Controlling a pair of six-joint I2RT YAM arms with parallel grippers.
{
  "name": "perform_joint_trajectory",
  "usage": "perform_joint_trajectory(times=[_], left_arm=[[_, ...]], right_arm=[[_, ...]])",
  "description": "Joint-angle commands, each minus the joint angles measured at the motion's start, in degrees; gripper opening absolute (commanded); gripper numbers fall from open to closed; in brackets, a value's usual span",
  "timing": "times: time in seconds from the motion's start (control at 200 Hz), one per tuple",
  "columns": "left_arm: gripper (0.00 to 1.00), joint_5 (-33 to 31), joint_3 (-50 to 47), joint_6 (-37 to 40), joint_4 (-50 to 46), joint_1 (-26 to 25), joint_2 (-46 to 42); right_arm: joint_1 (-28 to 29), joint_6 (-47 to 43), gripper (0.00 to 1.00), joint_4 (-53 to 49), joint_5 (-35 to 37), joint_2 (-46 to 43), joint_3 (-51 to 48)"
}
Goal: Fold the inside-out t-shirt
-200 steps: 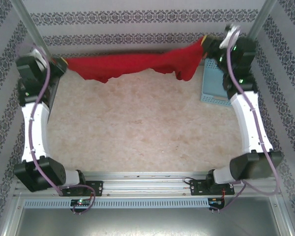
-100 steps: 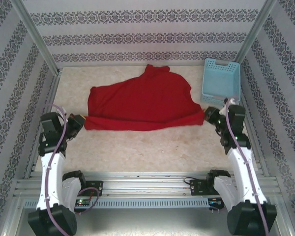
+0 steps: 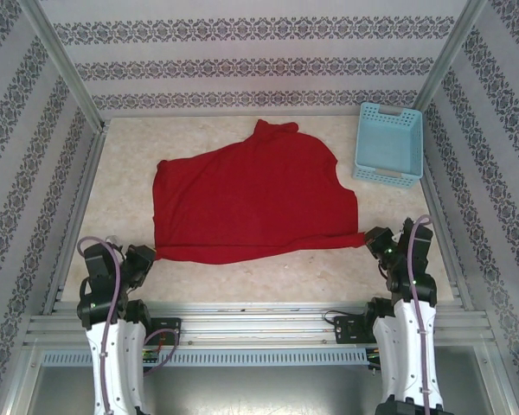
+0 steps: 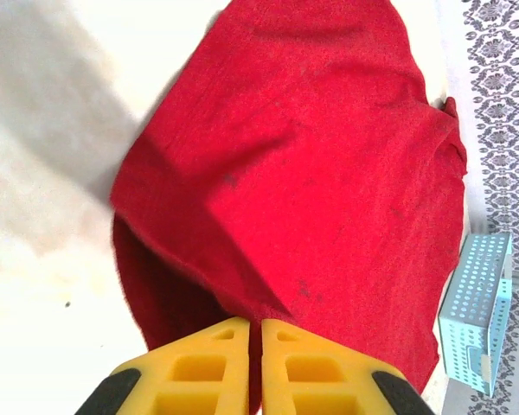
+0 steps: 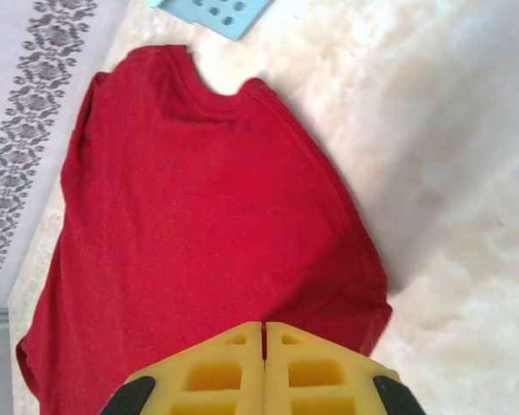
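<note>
The red inside-out t-shirt (image 3: 251, 203) lies spread on the pale table, its neck end toward the right and its hem along the left side. My left gripper (image 3: 147, 255) is shut on the near left corner of the shirt; in the left wrist view the cloth (image 4: 329, 173) runs into the thin slit between the yellow fingers of the left gripper (image 4: 254, 322). My right gripper (image 3: 369, 239) pinches the near right corner. Seen from the right wrist, the shirt (image 5: 190, 216) stretches away from the right gripper (image 5: 264, 325), a red sliver between its closed fingers.
A light blue plastic basket (image 3: 389, 143) stands at the back right of the table, also visible as the basket (image 4: 480, 311) and the basket (image 5: 216, 13). Patterned walls close in three sides. Bare table (image 3: 259, 281) runs between the shirt's near side edge and the near rail.
Both arms have drawn back from the far wall to the near edge. The shirt, which hung stretched in the air, now lies mostly on the table with both near corners still held up.
</note>
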Motion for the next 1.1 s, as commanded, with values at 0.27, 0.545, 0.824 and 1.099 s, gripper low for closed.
perform_joint_trajectory(times=[0.27, 0.545, 0.824, 1.099], left_arm=[[0.51, -6.2, 3.6, -1.6, -15.5, -0.5, -4.6], [0.68, -4.7, 11.7, -0.4, 0.7, -0.6, 8.0], [0.72, -16.8, 17.0, 1.8, 18.3, -22.2, 34.6], [0.78, -17.0, 14.1, 0.3, 34.7, -32.2, 60.4]], right_arm=[[-0.5, 4.5, 0.41, -14.7, 8.9, -10.1, 0.3], [-0.2, -3.6, 0.68, -7.4, 9.6, -3.4, 11.5], [22.8, -11.6, 0.72, 0.9, 15.1, 22.5, 19.1], [35.7, -12.9, 0.72, 7.1, 16.5, 49.4, 23.8]])
